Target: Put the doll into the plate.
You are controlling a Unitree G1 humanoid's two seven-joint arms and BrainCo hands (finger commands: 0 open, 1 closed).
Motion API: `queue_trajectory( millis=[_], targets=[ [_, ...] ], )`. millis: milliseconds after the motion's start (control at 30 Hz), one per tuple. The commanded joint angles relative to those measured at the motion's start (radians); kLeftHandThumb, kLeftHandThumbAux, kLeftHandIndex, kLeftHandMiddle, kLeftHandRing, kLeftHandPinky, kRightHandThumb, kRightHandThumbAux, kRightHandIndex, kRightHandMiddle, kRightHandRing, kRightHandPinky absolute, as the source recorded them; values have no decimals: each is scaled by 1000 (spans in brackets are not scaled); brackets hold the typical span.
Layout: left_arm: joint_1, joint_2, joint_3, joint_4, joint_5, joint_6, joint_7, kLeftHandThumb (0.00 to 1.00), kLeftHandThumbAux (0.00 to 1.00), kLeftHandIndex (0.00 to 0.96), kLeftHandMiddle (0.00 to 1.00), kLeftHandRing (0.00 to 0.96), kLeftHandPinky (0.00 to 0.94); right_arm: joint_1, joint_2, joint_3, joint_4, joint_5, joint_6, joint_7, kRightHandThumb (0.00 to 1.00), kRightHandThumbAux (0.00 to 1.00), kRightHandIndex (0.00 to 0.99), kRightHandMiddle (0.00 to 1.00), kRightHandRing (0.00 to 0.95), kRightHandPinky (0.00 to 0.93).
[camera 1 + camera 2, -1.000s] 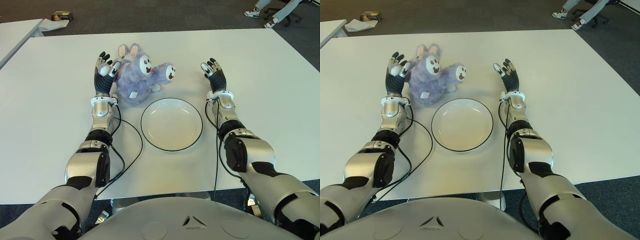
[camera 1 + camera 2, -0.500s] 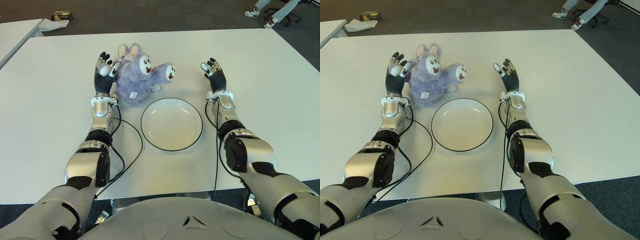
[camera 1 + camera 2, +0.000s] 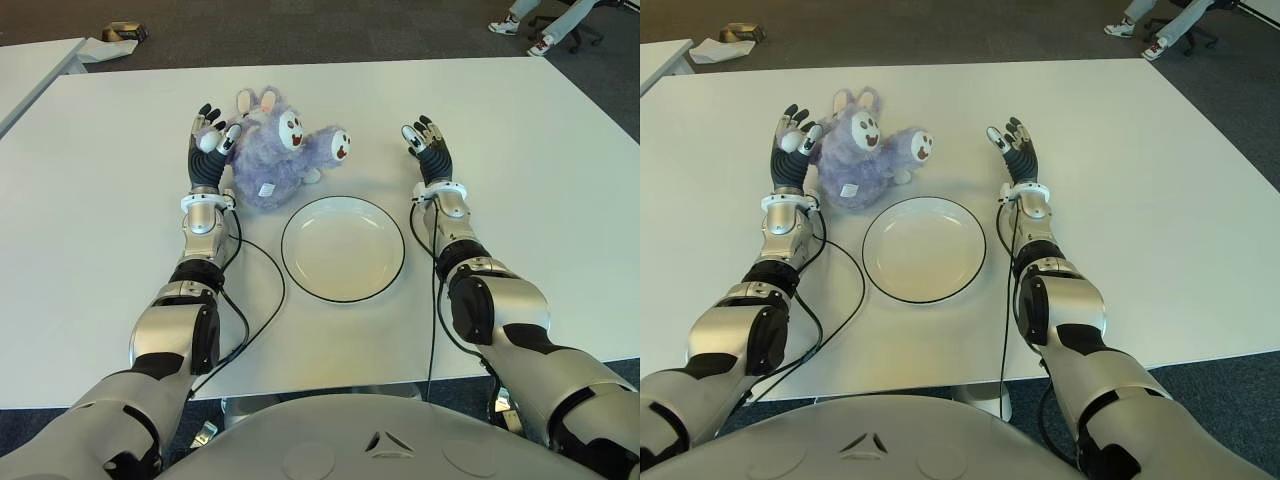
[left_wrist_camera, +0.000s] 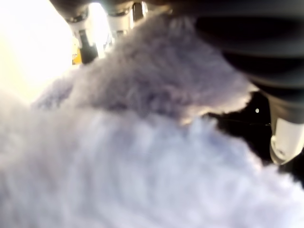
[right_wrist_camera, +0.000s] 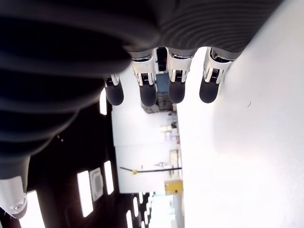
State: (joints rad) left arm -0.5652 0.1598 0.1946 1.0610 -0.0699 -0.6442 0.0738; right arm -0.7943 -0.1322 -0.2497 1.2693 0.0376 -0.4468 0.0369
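Observation:
A fluffy purple doll (image 3: pixel 272 152) with white faces lies on the white table (image 3: pixel 520 200), just beyond the upper-left rim of a white plate (image 3: pixel 343 249) with a dark edge. My left hand (image 3: pixel 207 139) stands at the doll's left side with fingers spread, palm against the fur; purple fur (image 4: pixel 142 142) fills the left wrist view. My right hand (image 3: pixel 426 141) is held up to the right of the doll and beyond the plate's right rim, its fingers (image 5: pixel 148 92) straight and holding nothing. The plate holds nothing.
A second white table (image 3: pixel 30 60) shows at the far left, with a small brown object (image 3: pixel 124 32) on the dark floor behind it. A person's feet and a chair base (image 3: pixel 545 25) show at the far right. Cables (image 3: pixel 255 290) run along both forearms.

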Motion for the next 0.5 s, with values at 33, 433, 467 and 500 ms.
queue_trajectory(
  millis=[33,433,467,500],
  targets=[
    [97,-18,-3,52,9,15,-11,0,492,0,121,131,135,80,25,0,51,0,48,5,61,542,25,38,35,57],
    [92,-13,-3,58,8,20,-18,0,494,0,114,122,135,79,28,-9,51,6,52,6,78,544,26,41,40,71],
    [91,-14,-3,58,8,18,-18,0,492,0,118,129,147,78,28,-9,51,6,52,7,79,539,27,42,40,67],
    [91,-14,-3,58,8,17,-18,0,492,0,118,130,149,78,28,-10,51,6,52,7,80,537,27,42,40,66]
  ],
)
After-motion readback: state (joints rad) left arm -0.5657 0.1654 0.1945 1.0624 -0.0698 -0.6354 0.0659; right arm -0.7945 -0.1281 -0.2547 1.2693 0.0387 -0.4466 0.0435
